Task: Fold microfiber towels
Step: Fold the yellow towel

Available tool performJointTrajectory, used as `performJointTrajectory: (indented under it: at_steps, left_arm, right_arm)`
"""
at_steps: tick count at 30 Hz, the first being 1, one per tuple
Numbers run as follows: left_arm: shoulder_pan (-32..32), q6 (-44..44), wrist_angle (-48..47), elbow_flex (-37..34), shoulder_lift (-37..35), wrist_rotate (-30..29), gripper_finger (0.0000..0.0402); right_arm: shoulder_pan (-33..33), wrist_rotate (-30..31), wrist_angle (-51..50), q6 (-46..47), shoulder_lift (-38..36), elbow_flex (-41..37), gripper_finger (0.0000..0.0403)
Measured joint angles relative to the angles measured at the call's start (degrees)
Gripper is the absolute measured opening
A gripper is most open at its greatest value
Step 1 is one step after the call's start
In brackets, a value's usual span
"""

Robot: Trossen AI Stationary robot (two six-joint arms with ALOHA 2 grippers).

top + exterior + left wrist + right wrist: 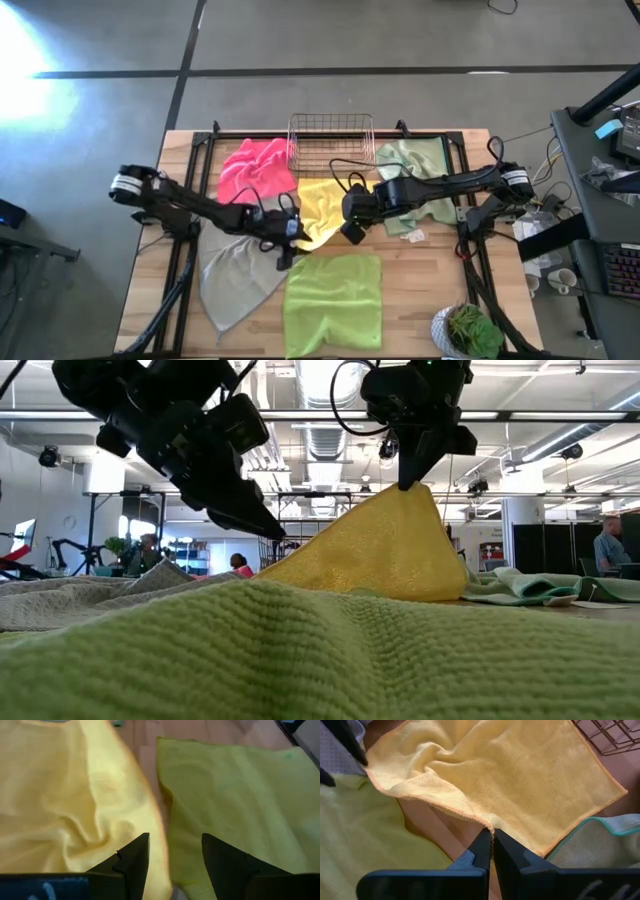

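two dark grippers meet over the soft yellow microfiber towel (318, 205) at mid-table: the right gripper (492, 851) pinches its edge and lifts it into a peak. the left gripper (172, 862) (jaws apart, holding nothing) hovers over that towel's edge beside the lime green microfiber towel (335, 298).

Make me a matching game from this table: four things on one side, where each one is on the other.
Things:
1. pink towel
2. lime green towel
3. yellow towel
4. grey towel

Places:
A. pinched at its edge by the right pincer
B. front middle of the table
C. back left, beside the wire basket
D. front left, under the left arm

Pairs: 1-C, 2-B, 3-A, 4-D
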Motion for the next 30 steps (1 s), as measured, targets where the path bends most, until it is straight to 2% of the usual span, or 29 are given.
performJointTrajectory:
  at_steps: [5,15,20,30]
  left_arm:
    - [-0.99,-0.03,-0.13,1.49,3.03,-5.93,0.0166]
    - [-1.96,-0.04,0.08,2.38,3.92,-6.44,0.0166]
    - [-1.96,-0.14,-0.18,2.38,7.13,-8.12,0.0166]
    - [-1.98,-7.52,-1.14,2.45,10.72,-11.11,0.0166]
  right_arm:
    - [-0.14,0.0,0.02,-0.48,0.0,0.0,0.0008]
    - [-0.75,0.0,0.12,-1.0,0.02,0.0,0.0008]
    - [-0.75,0.0,0.47,-1.02,0.02,0.0,0.0008]
    - [-0.75,-0.09,0.81,-1.02,0.02,0.0,0.0008]
